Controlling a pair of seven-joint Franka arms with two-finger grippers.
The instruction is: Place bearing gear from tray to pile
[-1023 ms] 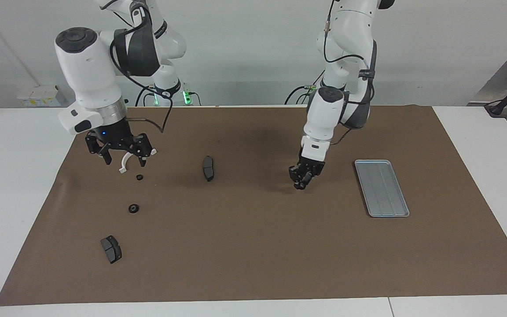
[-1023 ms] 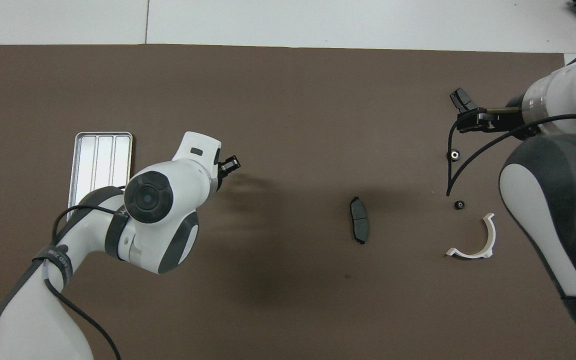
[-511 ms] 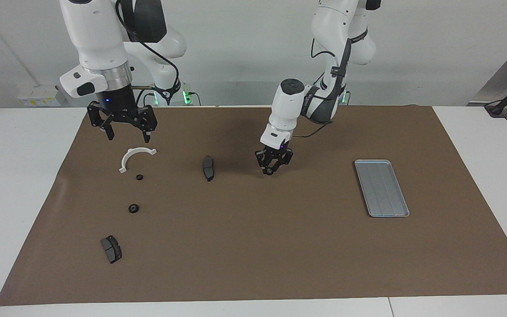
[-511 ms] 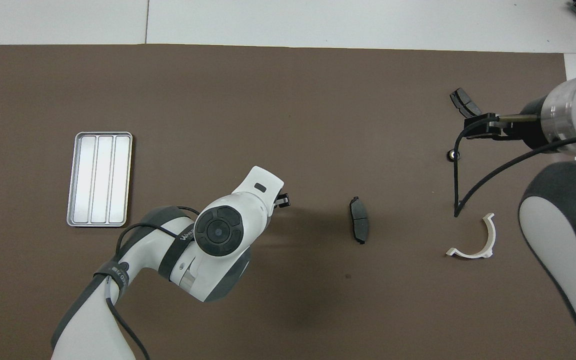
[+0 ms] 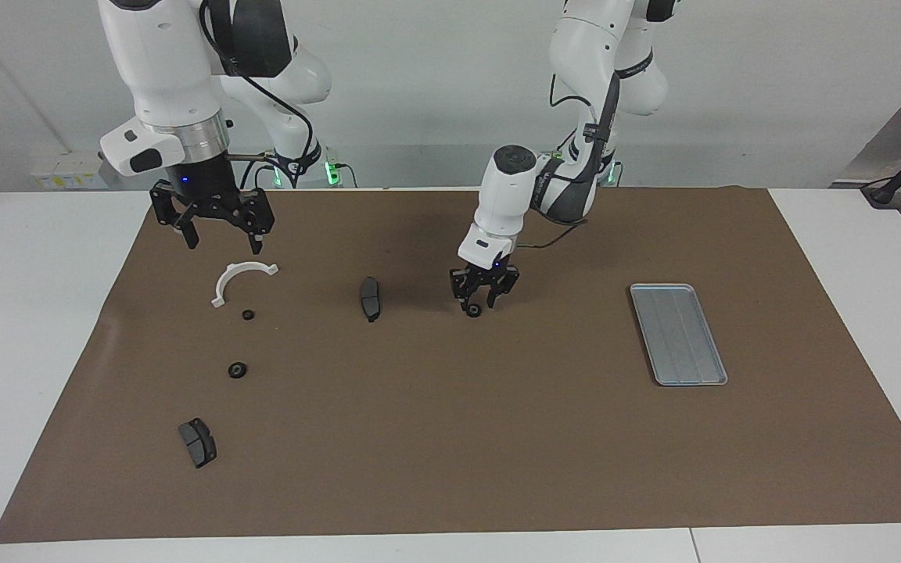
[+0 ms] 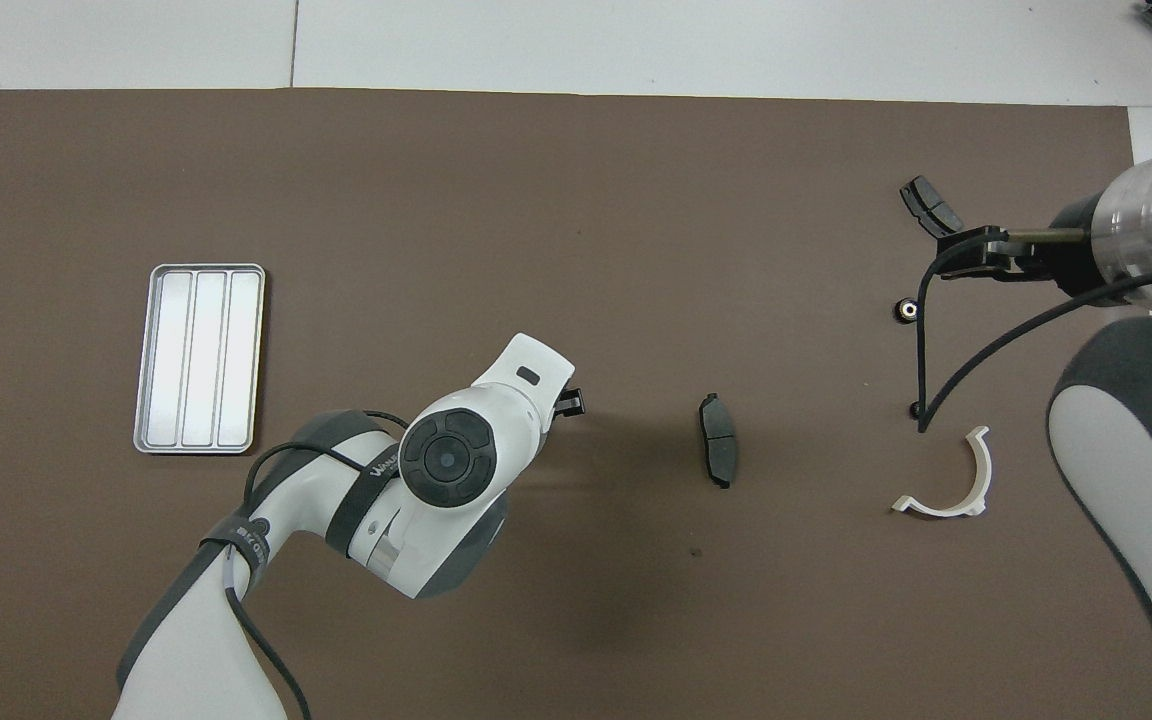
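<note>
Left end effector (image 5: pixel 483 299) has parted — bearing gear (image 5: pixel 473 310) on mat.

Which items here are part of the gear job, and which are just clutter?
Job: tray, gear under left gripper, two more gears.
Clutter: two brake pads, white curved clip. Right gripper idle, raised.

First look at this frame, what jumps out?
The left end effector is low over the middle of the brown mat, fingers spread, with a small black bearing gear at its tips. The right end effector hangs open above the white curved bracket, near two more gears. The silver tray lies empty toward the left arm's end of the table.
</note>
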